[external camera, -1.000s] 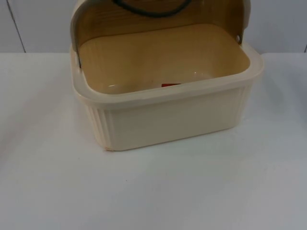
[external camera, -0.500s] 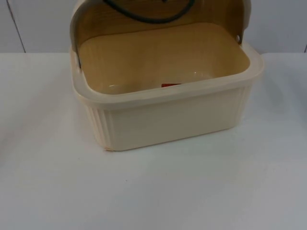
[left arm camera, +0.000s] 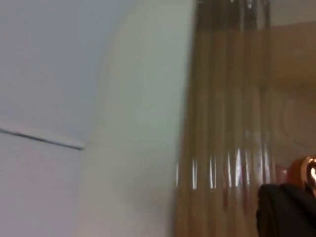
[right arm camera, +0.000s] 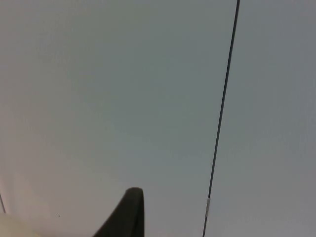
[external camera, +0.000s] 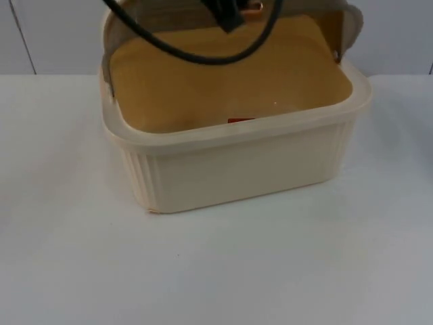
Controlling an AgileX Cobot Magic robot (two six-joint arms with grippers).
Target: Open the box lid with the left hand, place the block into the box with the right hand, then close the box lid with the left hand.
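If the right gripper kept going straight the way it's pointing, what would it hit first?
Most likely the grey partition wall: the right wrist view looks straight along the black fingertip at it, with a thin dark seam slightly off to the side. Depth is unclear.

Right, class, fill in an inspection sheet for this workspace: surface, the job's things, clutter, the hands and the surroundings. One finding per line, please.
surface: white table, bare in front of the box.
box: cream ribbed box stands upright near the wall.
lid: amber-tinted lid is hinged at the back and leans forward over the opening, not seated on the rim.
block: red block is inside the box, just behind the front rim.
clutter: nothing seen.
left hand: left hand is up against the lid's ribbed panel.
right hand: right hand waits, facing the wall.
surroundings: grey partition wall with a dark vertical seam.
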